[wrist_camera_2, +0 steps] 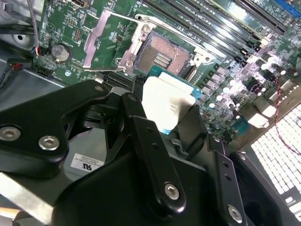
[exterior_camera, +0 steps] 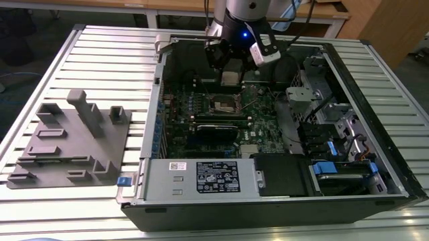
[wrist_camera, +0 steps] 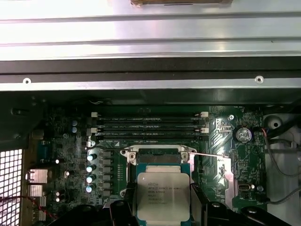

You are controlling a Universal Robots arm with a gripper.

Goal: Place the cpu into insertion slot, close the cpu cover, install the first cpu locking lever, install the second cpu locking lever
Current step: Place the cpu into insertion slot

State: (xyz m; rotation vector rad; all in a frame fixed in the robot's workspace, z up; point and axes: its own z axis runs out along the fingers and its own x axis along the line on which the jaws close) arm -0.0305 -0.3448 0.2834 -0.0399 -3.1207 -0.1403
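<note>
You had a slatted metal table (exterior_camera: 100,60) with an open computer case (exterior_camera: 268,211) lying flat on it, and a grey fixture (exterior_camera: 67,135) beside the case on the exterior view's left.

The cpu (exterior_camera: 230,78) was not in the slot (exterior_camera: 224,104). It hung in the air, pinched at 2 opposite edges by the gripper (exterior_camera: 230,75), whose black fingers (wrist_camera_2: 141,136) were pressed against the chip on either side. In the first wrist view the cpu (wrist_camera: 163,195) showed its silver top facing the camera, and its edges ran roughly parallel to the silver rim of the slot (wrist_camera: 157,153) behind it. I judged the chip to be about square to the slot, with little twist to take out.

The relation your move turned on was this: the slot (wrist_camera_2: 162,56) lay below the cpu (wrist_camera_2: 167,101) and a little ahead of it. Its dark centre was bare and in plain sight past the chip's leading edge. The chip looked near the slot but apart from it, touching nothing except the fingers.

The cover (wrist_camera_2: 101,40) stood swung open just beside the slot, its window clear of the slot's dark centre. Around them lay the green board (wrist_camera_2: 70,28), with 1 bank of long black memory slots (wrist_camera: 148,123) on the far side of the slot from the gripper (wrist_camera: 163,209).
</note>
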